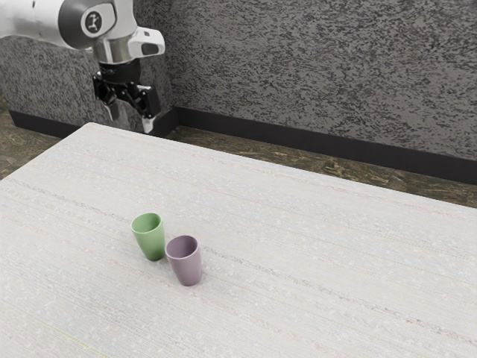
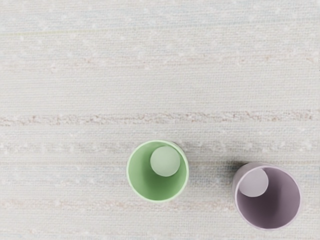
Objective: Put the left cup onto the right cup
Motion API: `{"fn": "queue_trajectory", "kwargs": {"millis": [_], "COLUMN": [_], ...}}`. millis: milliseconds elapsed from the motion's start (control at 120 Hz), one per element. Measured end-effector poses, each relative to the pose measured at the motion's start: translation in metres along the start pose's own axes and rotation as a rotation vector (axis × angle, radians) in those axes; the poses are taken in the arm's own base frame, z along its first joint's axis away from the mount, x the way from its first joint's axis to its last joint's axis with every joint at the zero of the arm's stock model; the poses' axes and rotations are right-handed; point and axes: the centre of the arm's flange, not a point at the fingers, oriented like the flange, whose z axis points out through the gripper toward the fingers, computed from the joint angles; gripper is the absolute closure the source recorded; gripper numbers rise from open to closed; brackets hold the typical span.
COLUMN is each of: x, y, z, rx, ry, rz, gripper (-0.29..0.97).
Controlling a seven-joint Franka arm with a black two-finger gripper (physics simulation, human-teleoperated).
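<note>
Approach step, nothing grasped. Gripper (image 1: 130, 119) high in exterior view's upper left, fingers spread, empty. Green cup (image 1: 148, 236) just beside purple cup (image 1: 183, 259). Next likely: descend, pinch green rim.

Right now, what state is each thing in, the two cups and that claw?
green cup: upright, mouth up, empty, standing on the table.
purple cup: upright, mouth up, empty, just beside the green cup, not touching.
gripper: open, holding nothing, raised well away from both cups.
</note>
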Motion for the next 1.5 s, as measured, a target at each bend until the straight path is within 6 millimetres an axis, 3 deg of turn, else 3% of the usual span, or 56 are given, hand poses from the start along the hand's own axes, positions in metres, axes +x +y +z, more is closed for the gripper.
{"fn": "queue_trajectory", "kwargs": {"millis": [200, 367, 833, 1500], "x": [-0.004, -0.001, 0.006, 0.0], "y": [0.001, 0.001, 0.008, 0.018], "z": [0.001, 0.012, 0.063, 0.129], "rx": [0.003, 0.001, -0.006, -0.011], "ry": [-0.023, -0.041, -0.056, -0.067], "rz": [-0.008, -0.013, -0.024, -0.05], "gripper": [0.0, 0.0, 0.0, 0.0]}}
